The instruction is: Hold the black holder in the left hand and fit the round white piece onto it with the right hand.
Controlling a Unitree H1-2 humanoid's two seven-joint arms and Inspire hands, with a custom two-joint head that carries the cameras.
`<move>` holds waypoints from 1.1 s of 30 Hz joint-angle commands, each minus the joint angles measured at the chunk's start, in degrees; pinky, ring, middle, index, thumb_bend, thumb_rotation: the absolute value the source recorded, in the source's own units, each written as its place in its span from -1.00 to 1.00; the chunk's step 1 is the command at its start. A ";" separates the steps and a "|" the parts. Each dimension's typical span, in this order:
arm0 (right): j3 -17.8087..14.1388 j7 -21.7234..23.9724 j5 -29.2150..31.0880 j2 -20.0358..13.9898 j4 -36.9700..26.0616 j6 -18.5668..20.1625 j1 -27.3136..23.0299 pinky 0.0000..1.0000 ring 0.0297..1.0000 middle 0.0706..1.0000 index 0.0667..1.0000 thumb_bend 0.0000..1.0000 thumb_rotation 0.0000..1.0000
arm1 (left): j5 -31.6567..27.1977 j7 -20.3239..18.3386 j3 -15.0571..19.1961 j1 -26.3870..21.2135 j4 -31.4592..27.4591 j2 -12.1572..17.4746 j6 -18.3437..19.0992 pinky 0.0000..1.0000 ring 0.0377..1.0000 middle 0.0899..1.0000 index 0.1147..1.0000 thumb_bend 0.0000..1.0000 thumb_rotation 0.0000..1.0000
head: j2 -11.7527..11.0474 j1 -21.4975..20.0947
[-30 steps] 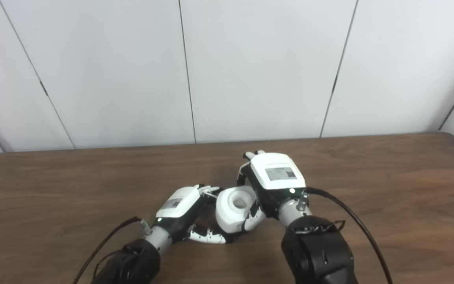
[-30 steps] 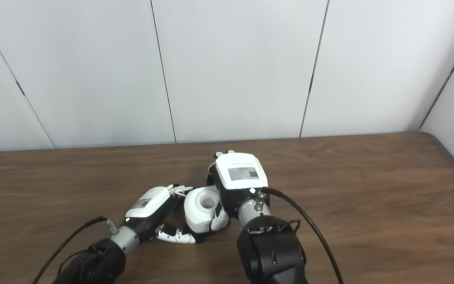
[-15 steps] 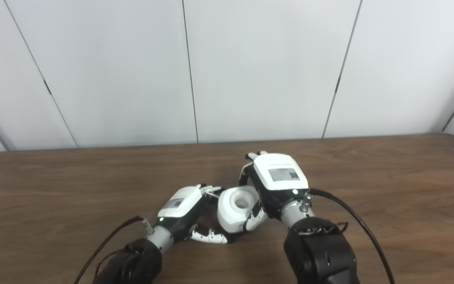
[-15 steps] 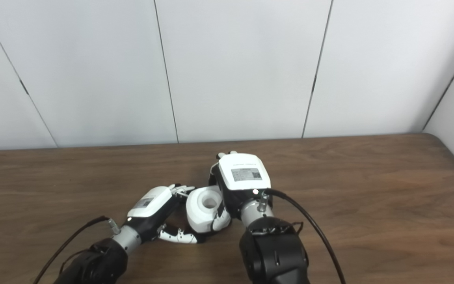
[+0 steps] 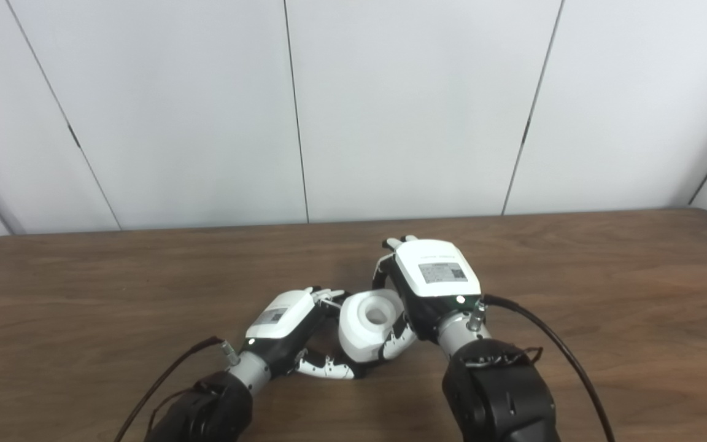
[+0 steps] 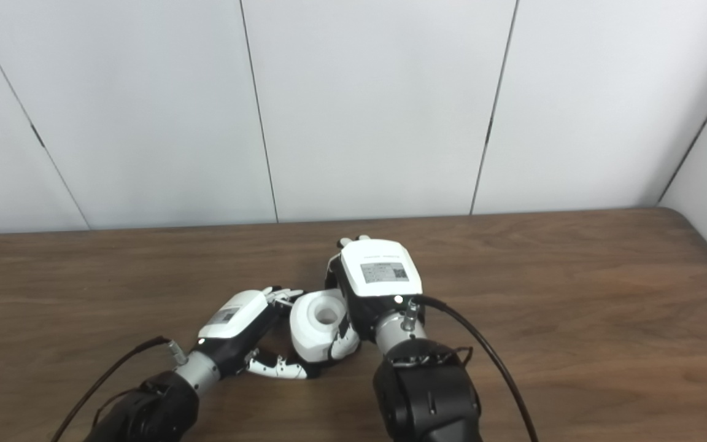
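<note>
The round white piece point(image 5: 369, 322), a thick ring with a hole in its top, sits low over the table between my two hands. My right hand point(image 5: 433, 282) is shut on it from the right, with its thumb point(image 5: 397, 344) pressed on the near side. My left hand point(image 5: 286, 319) is curled in from the left, fingertips point(image 5: 329, 296) at the piece's far edge and thumb point(image 5: 323, 368) under its near edge. The black holder point(image 5: 328, 331) shows only as a dark shape inside the left hand's grasp, mostly hidden by the white piece.
A brown wooden table point(image 5: 605, 276) spreads wide on both sides of the hands, backed by a white panelled wall point(image 5: 390, 110). Black cables point(image 5: 550, 344) trail from both wrists toward the picture's bottom edge.
The whole picture shifted slightly to the right a second ago, so the camera moved. Both hands and the white piece keep the same pose.
</note>
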 commanded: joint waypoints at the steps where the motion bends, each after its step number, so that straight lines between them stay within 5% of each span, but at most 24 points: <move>1: -0.02 0.11 -0.05 -0.15 1.45 -0.12 -0.07 0.23 0.88 0.80 -0.09 0.03 -0.72 | 0.49 -1.15 -1.42 0.30 0.32 -0.52 -0.96 0.96 0.83 0.77 -0.17 0.03 -0.91 | 0.01 0.08; 33: 0.09 0.54 0.44 -0.67 1.21 -0.23 -0.05 0.21 0.86 0.81 -0.09 0.03 -0.69 | 0.27 -0.82 -1.45 0.22 0.77 -0.53 -1.23 0.97 0.83 0.77 -0.17 0.03 -0.91 | -0.32 0.40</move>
